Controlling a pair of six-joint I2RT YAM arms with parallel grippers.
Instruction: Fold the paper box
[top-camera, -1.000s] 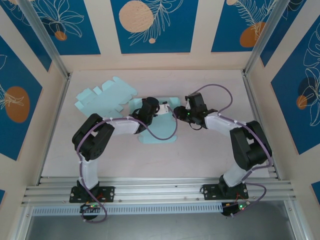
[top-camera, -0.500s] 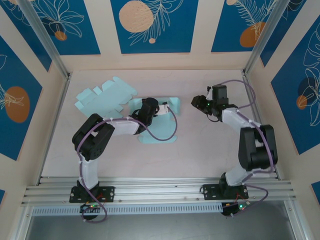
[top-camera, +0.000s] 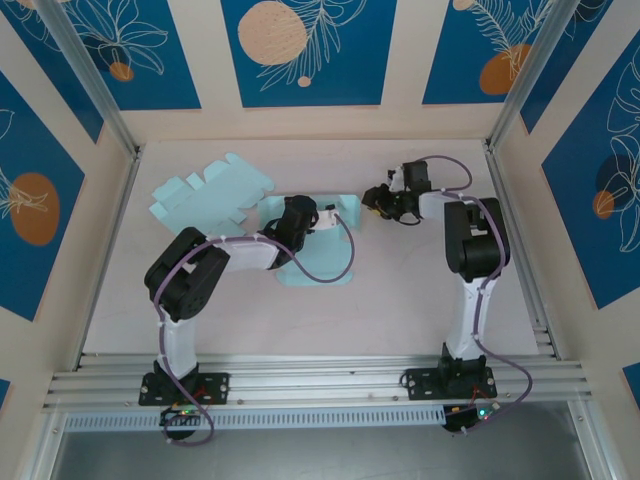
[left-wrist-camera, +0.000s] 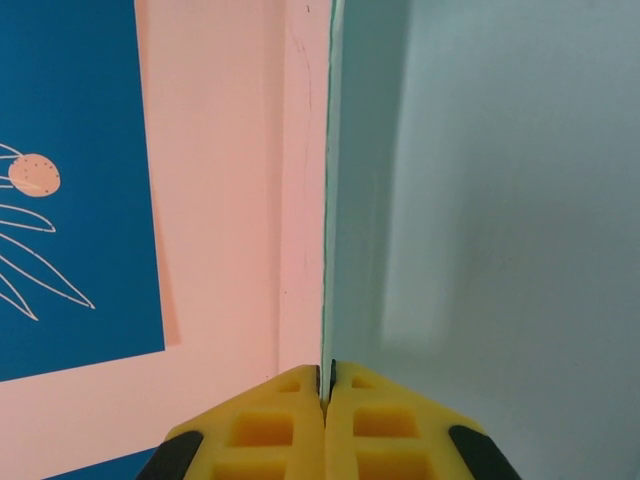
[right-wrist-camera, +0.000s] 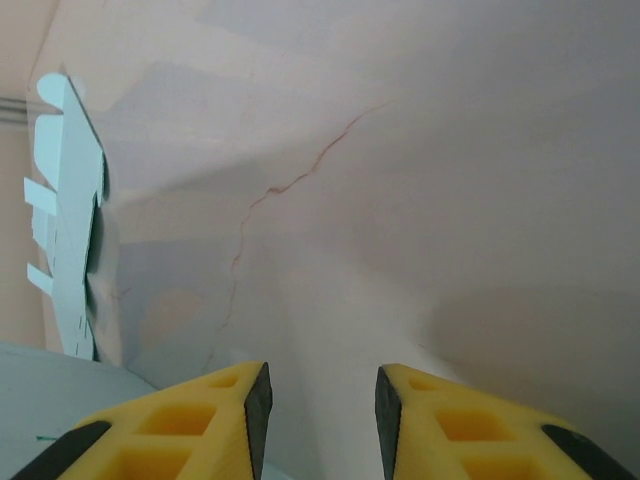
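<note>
2 yellow pads of the left gripper (left-wrist-camera: 326, 385) pinch a thin upright flap of the paper box (top-camera: 322, 262) at mid-table. The right gripper (right-wrist-camera: 322, 385), spread and empty, hovers just beside it; best to push that wall squarely along its crease. Left wrist view reveals the pinch; top view adds the spare flat blank (top-camera: 205, 195) far left.

No readable text, labels, brands or numbers anywhere in view.

Pale table (top-camera: 400, 310) beneath blue leaf-patterned wall panels (top-camera: 340, 70).
</note>
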